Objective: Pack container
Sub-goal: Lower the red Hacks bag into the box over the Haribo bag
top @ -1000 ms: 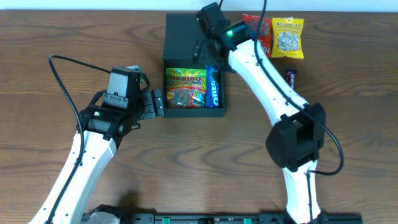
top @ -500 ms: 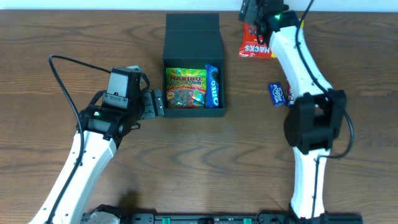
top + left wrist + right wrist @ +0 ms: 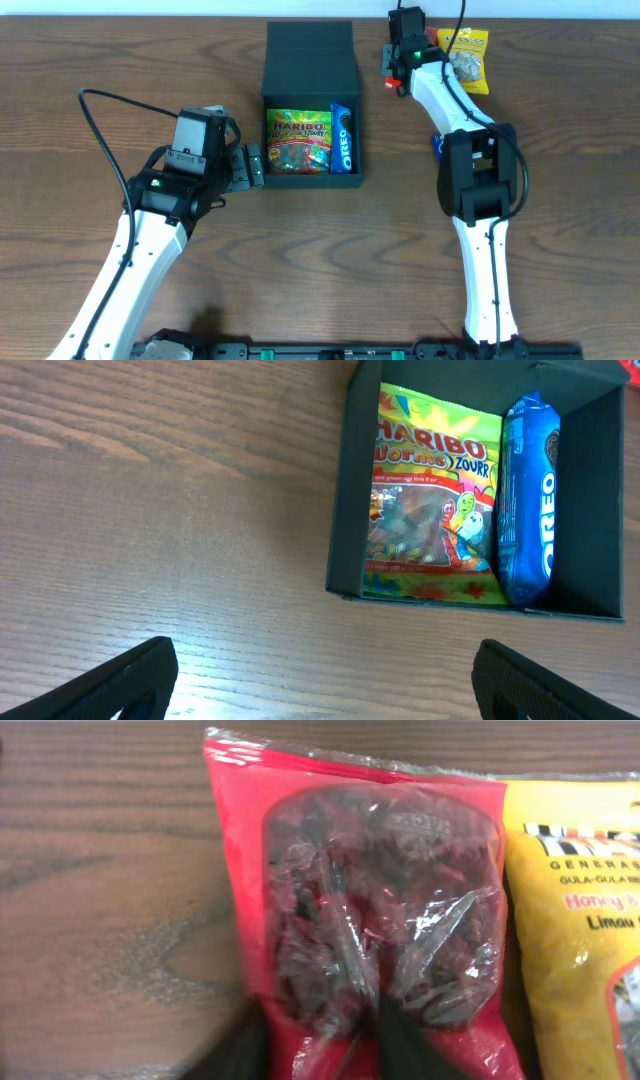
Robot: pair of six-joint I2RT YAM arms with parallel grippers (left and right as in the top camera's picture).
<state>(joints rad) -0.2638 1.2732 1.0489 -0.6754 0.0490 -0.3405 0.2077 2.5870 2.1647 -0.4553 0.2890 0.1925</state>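
Container (image 3: 310, 60) sits top centre overhead, lid back. My right gripper (image 3: 398, 62), to its right, covers what it reaches for.

Left wrist: left gripper (image 3: 325, 650) wide. The box sits upper right, its far corner cut off.

Right wrist: blurred fingers (image 3: 235, 1050) narrowly parted astride the red packet (image 3: 370, 910); I cannot tell if they grip. I'd pinch centred and lift clear of the yellow packet (image 3: 585, 920).

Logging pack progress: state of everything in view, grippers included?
container: open, lid folded back, part filled.
Haribo packet: flat inside the container.
Oreo pack: on edge inside, beside the Haribo packet.
red snack packet: on the table, unpacked.
yellow snack packet: on the table, beside the red one.
blue packet: on the table, mostly hidden.
left gripper: open, beside the container.
right gripper: open, over the red snack packet.
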